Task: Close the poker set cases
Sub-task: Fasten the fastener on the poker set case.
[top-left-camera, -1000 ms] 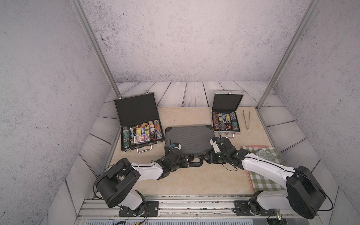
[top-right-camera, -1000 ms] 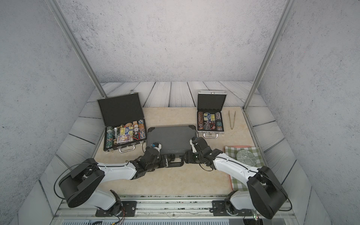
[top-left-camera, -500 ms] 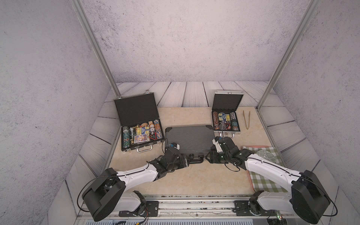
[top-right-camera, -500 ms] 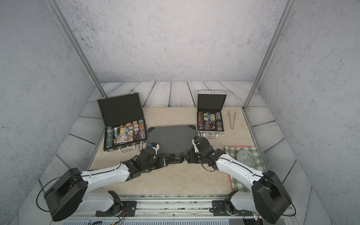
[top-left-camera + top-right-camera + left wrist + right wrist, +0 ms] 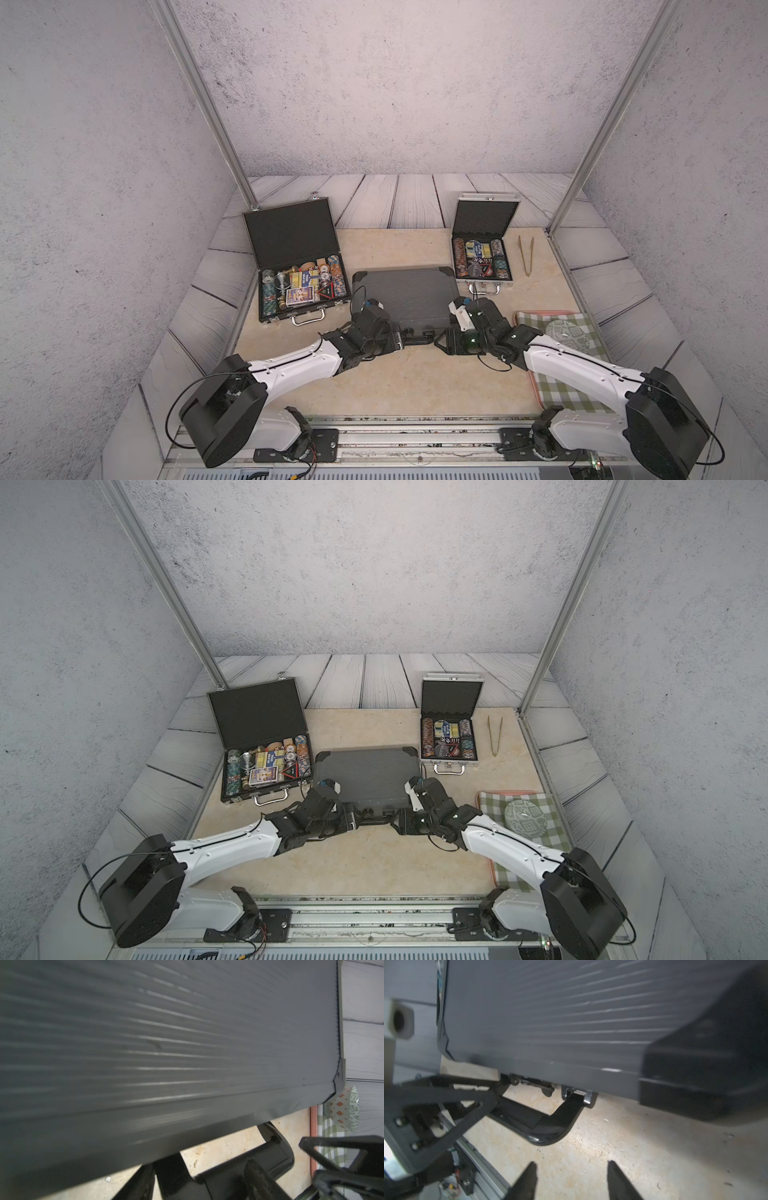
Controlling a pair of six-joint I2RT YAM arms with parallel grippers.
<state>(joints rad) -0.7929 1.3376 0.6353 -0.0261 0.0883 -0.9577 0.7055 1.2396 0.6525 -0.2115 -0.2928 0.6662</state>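
The large dark-grey ribbed case (image 5: 405, 295) (image 5: 368, 775) lies closed in the middle, and its black handle (image 5: 419, 338) (image 5: 372, 818) faces me. My left gripper (image 5: 401, 338) (image 5: 197, 1169) is open, with its fingers astride the handle's (image 5: 228, 1169) left end. My right gripper (image 5: 438, 343) (image 5: 571, 1162) is open just off the handle's (image 5: 550, 1124) right end, with only bare table between its fingers. The flat black case (image 5: 291, 232) (image 5: 257, 717) at the left stands open, full of chips and cards. The small silver case (image 5: 484, 216) (image 5: 452, 696) at the back right is open too.
Wooden tongs (image 5: 525, 255) (image 5: 495, 735) lie right of the silver case. A checked cloth (image 5: 557, 386) with a patterned bowl (image 5: 567, 334) (image 5: 345, 1109) is under my right arm. Metal frame posts rise at both back corners, and a rail runs along the front edge.
My left arm's elbow has sunk lower and swung out to the left while its gripper stays at the handle. My right gripper's jaws have narrowed somewhat. The grey case has stayed closed.
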